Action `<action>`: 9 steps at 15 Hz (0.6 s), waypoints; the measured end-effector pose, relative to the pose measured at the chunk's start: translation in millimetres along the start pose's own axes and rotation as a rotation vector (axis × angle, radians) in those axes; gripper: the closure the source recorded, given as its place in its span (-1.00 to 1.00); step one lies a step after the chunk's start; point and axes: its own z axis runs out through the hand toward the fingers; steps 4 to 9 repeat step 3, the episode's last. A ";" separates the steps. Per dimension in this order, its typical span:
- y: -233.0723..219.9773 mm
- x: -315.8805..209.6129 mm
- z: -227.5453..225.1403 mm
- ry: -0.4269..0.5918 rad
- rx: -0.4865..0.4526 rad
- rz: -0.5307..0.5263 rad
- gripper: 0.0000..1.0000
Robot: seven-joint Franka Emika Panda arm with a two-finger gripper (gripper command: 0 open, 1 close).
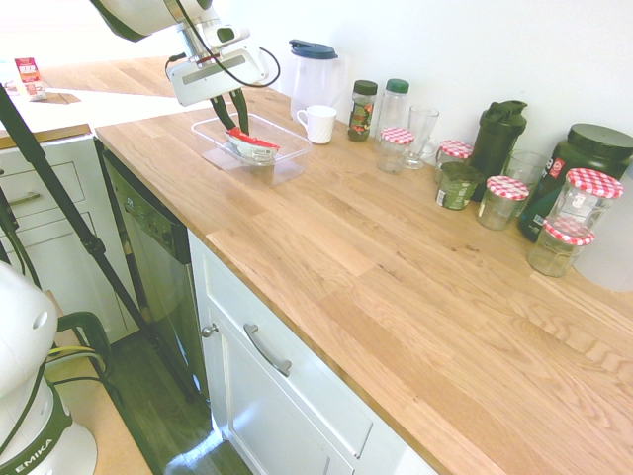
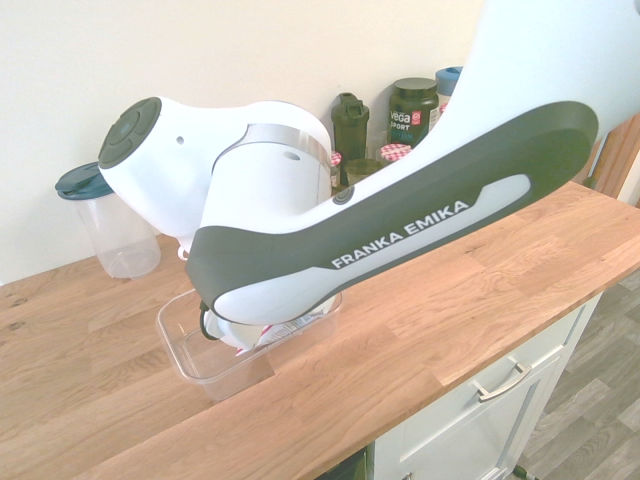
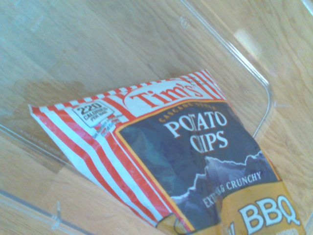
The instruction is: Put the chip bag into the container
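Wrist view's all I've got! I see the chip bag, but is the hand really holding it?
Observer: Yes, the first exterior view shows the hand pinching the chip bag by its red edge.
Operator: Cool! Is there a cup near the clear tub?
Observer: Yes, a white mug stands right beside it.
Operator: What's the big thing past the mug?
Observer: A clear pitcher with a dark blue lid.
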 end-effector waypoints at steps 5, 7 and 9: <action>4.0 10.1 -22.4 0.015 0.041 0.032 -1.00; 4.0 10.1 -22.4 0.015 0.041 0.032 -1.00; 4.0 10.1 -22.4 0.015 0.041 0.032 -1.00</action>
